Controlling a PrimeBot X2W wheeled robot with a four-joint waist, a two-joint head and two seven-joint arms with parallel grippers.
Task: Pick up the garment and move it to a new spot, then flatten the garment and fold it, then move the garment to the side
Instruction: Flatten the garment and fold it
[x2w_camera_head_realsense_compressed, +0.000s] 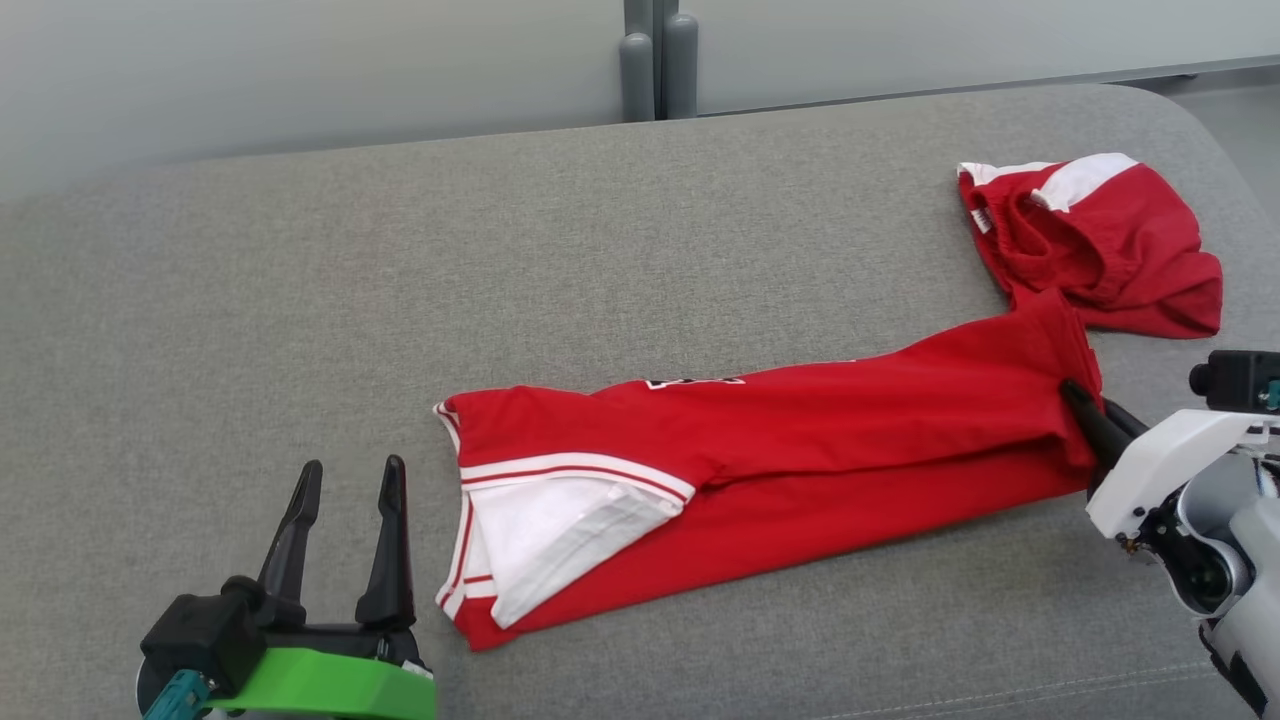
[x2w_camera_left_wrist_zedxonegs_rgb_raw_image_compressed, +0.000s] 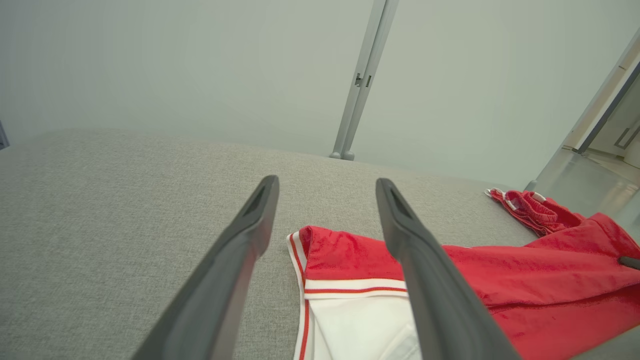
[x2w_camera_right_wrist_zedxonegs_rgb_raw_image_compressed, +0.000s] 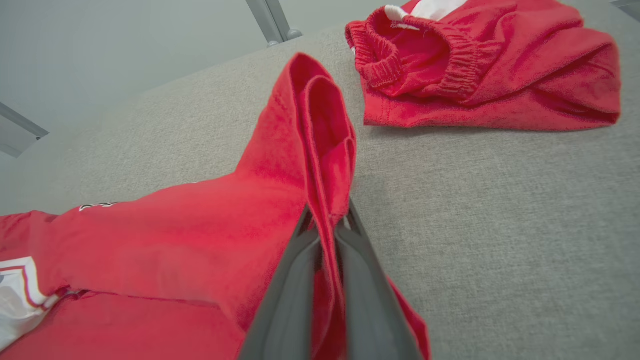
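garment (x2w_camera_head_realsense_compressed: 820, 440): red, folded lengthwise, on grey cushion (x2w_camera_head_realsense_compressed: 300, 260)
right tool (x2w_camera_head_realsense_compressed: 1078, 395): clamped on its right end
left tool (x2w_camera_head_realsense_compressed: 352, 464): spread, empty, near left end

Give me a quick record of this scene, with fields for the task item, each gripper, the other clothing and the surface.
task item: red garment with white trim, lying long and partly folded
left gripper: open, near the white-trimmed end, apart from it
right gripper: shut on the bunched right end of the cloth
other clothing: red shorts, crumpled, far right
surface: grey fabric cushion
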